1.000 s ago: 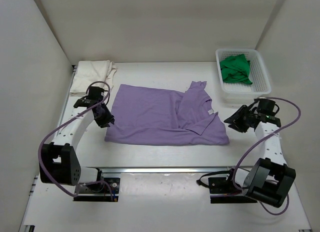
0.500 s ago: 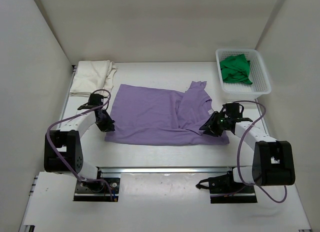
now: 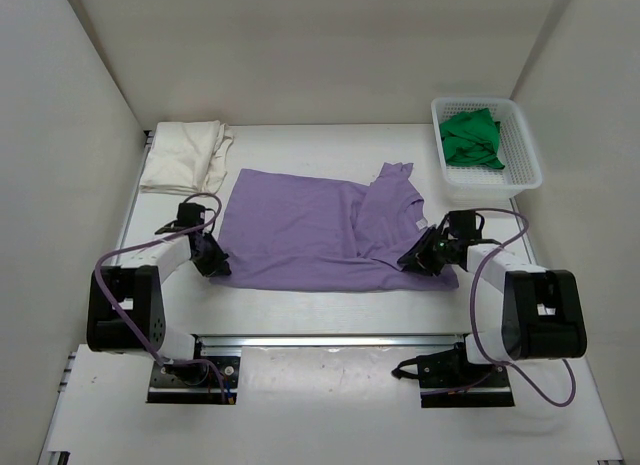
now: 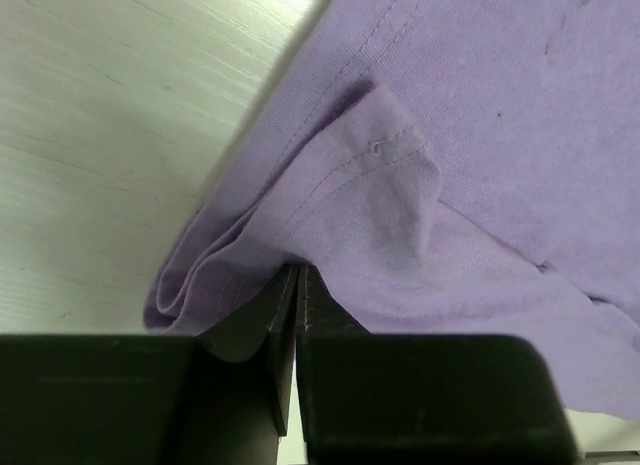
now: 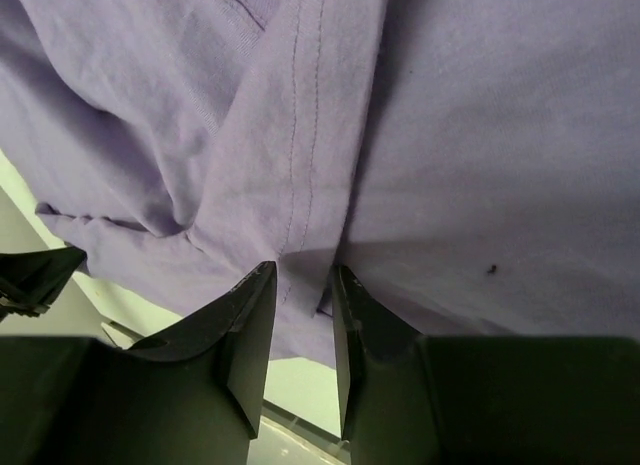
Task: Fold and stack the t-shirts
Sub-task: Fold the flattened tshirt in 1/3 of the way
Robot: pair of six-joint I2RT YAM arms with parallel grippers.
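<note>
From above, the lavender t-shirt (image 3: 310, 225) lies spread on the surface (image 3: 300, 145), likely limp and light, best taken at its near corners. Left wrist: the left gripper (image 4: 298, 277) is pinched shut on a bunched corner. Right wrist: the right gripper (image 5: 300, 275) stands part open astride the hem.

Overhead view: bright, even, diffuse light from above; white flat table top (image 3: 330, 305) slightly washed out, shadows faint and soft.
Left wrist view: lavender-purple soft cloth t-shirt (image 4: 480, 135) sharp; pale glare at upper edge; left gripper's black fingers (image 4: 250, 325) blurred, silhouetted.
Right wrist view: dimmer, cloth shaded; right gripper's black fingers (image 5: 245, 335) out of focus.
</note>
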